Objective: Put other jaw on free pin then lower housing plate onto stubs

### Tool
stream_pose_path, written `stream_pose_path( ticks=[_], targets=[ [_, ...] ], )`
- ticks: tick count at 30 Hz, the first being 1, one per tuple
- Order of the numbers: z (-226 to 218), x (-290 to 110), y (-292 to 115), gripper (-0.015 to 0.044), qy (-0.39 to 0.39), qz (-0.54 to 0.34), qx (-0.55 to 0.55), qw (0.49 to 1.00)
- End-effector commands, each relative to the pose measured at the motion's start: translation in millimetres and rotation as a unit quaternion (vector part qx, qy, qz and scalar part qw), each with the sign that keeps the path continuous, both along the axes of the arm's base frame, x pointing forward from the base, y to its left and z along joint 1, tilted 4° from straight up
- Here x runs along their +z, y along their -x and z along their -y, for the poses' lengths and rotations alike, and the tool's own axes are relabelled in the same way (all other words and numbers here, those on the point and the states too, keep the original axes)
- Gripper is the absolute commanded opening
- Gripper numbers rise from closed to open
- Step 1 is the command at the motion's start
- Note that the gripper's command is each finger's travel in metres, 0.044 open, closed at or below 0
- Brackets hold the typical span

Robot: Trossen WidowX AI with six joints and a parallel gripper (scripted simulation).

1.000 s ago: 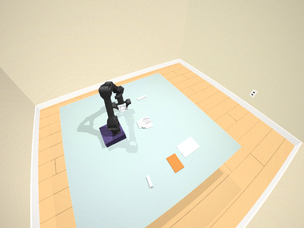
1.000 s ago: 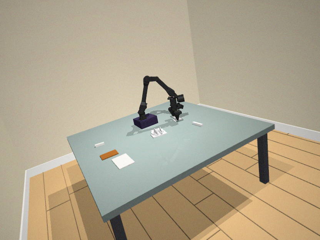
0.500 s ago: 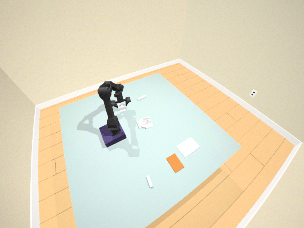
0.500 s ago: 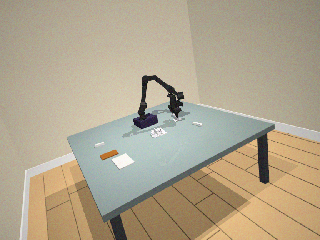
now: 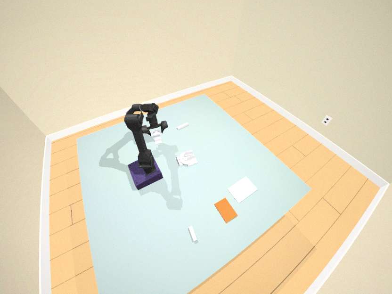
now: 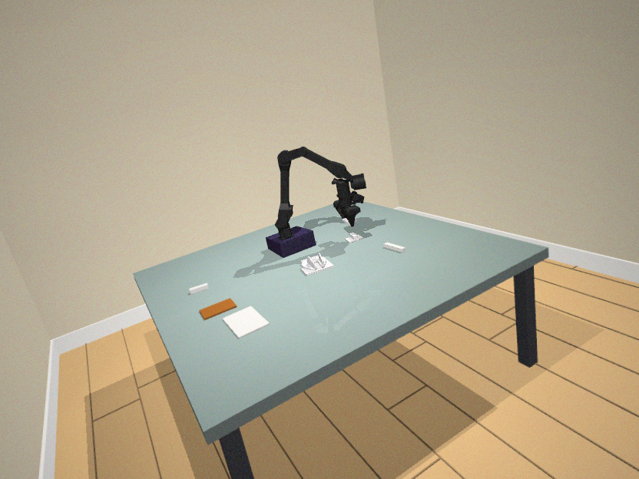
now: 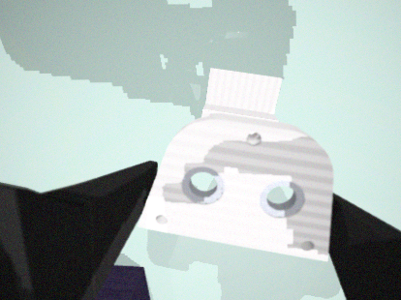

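Observation:
My gripper [image 5: 156, 131] [image 6: 346, 218] [image 7: 236, 184] is shut on the white housing plate [image 5: 156, 133] [image 6: 345, 220] [image 7: 237, 216], gripping its side edges. The plate is rounded on one edge and has two large round holes and several small ones. It hangs above the table, over and beside a low white ridged block [image 5: 158, 140] [image 6: 353, 238] [image 7: 243, 92]. The white base with the jaws [image 5: 187, 158] [image 6: 316, 264] sits on the table in front of the arm's foot, with two upright jaw shapes on it. Pins, stubs and tooth mesh are too small to tell.
A white bar [image 5: 182, 126] [image 6: 393, 246] lies beyond the gripper. Another white bar [image 5: 192, 233] [image 6: 198, 289], an orange slab [image 5: 225, 210] [image 6: 217, 308] and a white square sheet [image 5: 242, 189] [image 6: 245, 322] lie farther off. The purple arm foot [image 5: 133, 173] [image 6: 290, 243] [image 7: 127, 283] stands near the jaw base.

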State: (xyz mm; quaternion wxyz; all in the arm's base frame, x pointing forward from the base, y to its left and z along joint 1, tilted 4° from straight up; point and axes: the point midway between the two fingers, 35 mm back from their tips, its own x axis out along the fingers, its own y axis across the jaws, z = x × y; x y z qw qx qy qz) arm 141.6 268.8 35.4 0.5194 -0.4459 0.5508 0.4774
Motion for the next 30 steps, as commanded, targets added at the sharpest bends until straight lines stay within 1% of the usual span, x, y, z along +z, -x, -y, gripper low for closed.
stream_pose_path(
  ticks=[1,5,30],
  targets=[
    [-1.1,4.8,-0.5,0.0351,-0.003,0.0,0.001,1.0],
    [2.2,4.8,-4.3,0.0351,-0.002,0.0,-0.01,1.0],
    [66.2,4.6,-58.0,0.0351,0.011,0.005,-0.208,0.978]
  ],
)
